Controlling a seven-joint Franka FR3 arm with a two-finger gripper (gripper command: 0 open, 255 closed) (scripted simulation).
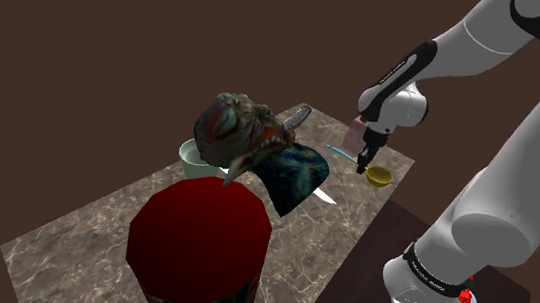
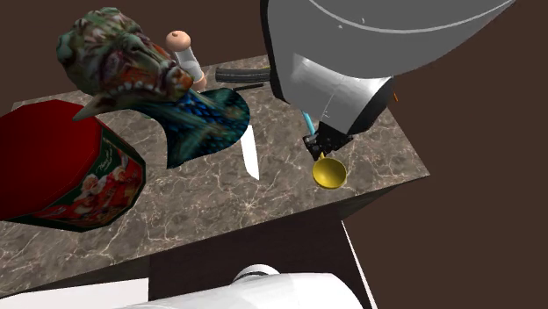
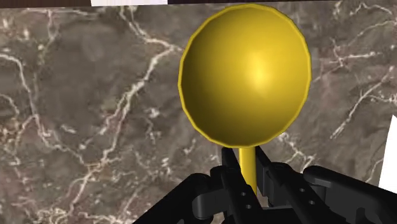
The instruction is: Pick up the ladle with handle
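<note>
Ladle sits right of centre in the shoulder view, its yellow bowl low over the far corner of the marble counter. From where I stand I can't say whether the bowl touches the stone or hangs just above it. A thin teal handle runs from it toward the upper left, behind the claw.

In the wrist view the black fingers are pressed in on the narrow yellow stem just behind the bowl, clamped on the ladle with the bowl jutting out beyond them.

In the second exterior view the bowl shows right of centre, close to the counter's right edge, directly under the claw.

Further along the counter, toward the centre of the shoulder view, a mottled green-and-red creature head leans over a dark blue-green curved piece, with a pale green cup just behind. A big red octagonal tin stands at lower centre. A white blade lies flat beside the blue-green piece.
</note>
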